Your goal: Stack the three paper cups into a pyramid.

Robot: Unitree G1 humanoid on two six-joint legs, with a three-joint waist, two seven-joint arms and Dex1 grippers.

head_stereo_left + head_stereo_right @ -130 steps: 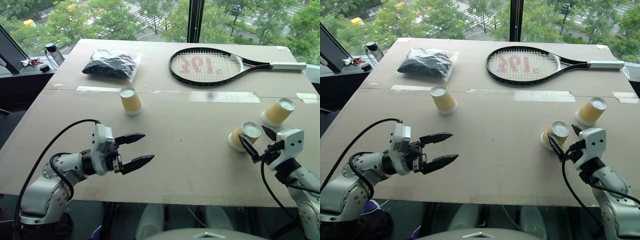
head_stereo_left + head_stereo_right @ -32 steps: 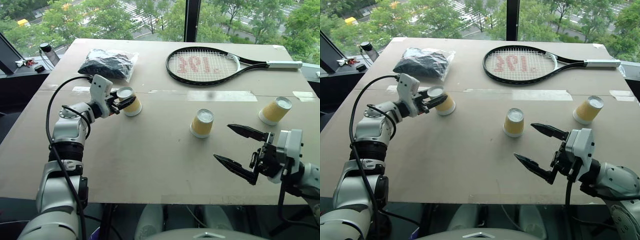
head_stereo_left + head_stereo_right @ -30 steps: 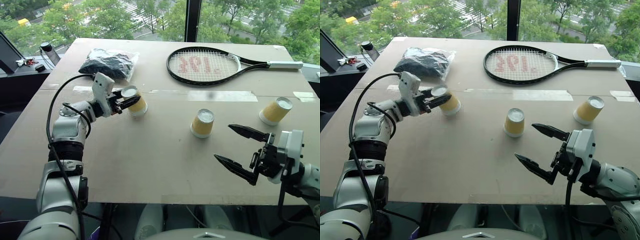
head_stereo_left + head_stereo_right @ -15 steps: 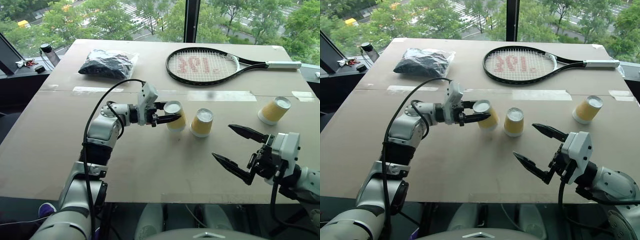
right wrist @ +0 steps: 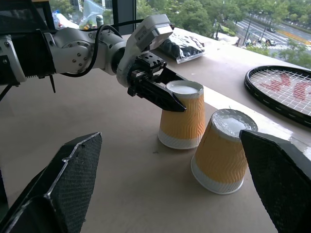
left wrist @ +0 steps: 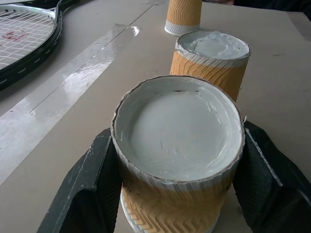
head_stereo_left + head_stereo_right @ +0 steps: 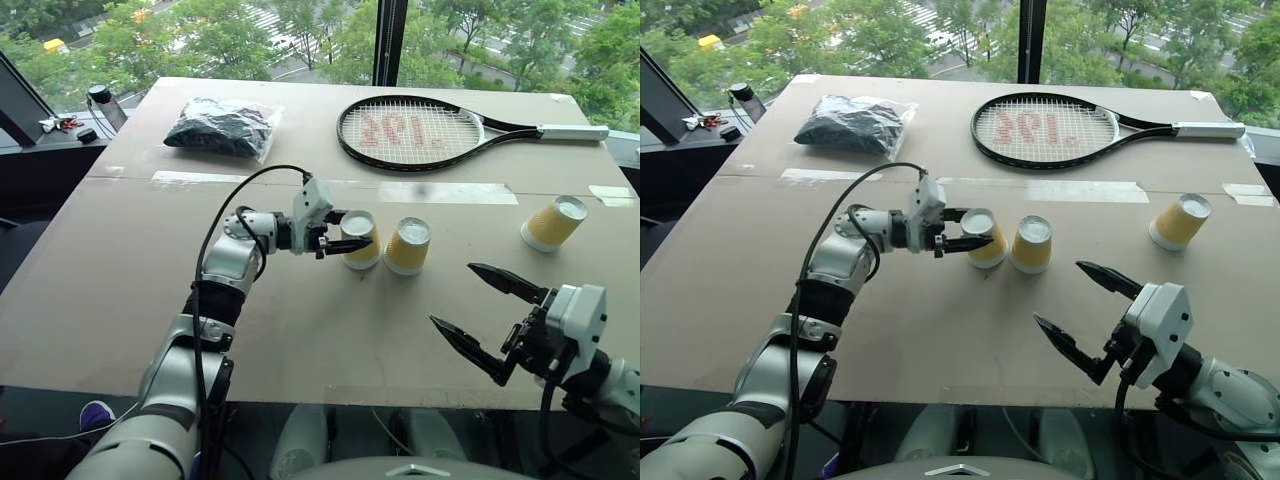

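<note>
— Now that the left gripper (image 7: pixel 349 243) has carried its yellow-orange ribbed paper cup (image 7: pixel 361 239) a short way across the desk (image 7: pixel 120 260), where does it sit?

— Clamped in its jaws, just beside the middle cup (image 7: pixel 407 246). The third cup (image 7: pixel 554 222) stands far right; the right gripper (image 7: pixel 482 318) gapes empty. The base pair is nearly formed.

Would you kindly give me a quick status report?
Left gripper shut on a cup, beside second cup. Right gripper open. Third cup apart, far right. Nothing between.
</note>
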